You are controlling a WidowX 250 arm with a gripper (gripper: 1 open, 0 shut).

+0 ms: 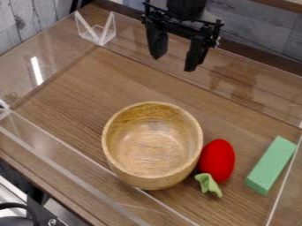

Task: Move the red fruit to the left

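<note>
The red fruit (216, 161) is a small matte strawberry-shaped toy with a green leafy end pointing toward the front. It lies on the wooden table just right of the wooden bowl (151, 146), touching or nearly touching its rim. My gripper (175, 51) hangs high at the back of the table, well behind and above the fruit. Its two black fingers (156, 44) are spread apart with nothing between them.
A light-green rectangular block (273, 165) lies to the right of the fruit near the right edge. Clear acrylic walls (48, 62) ring the table, with a folded clear piece (94, 29) at the back left.
</note>
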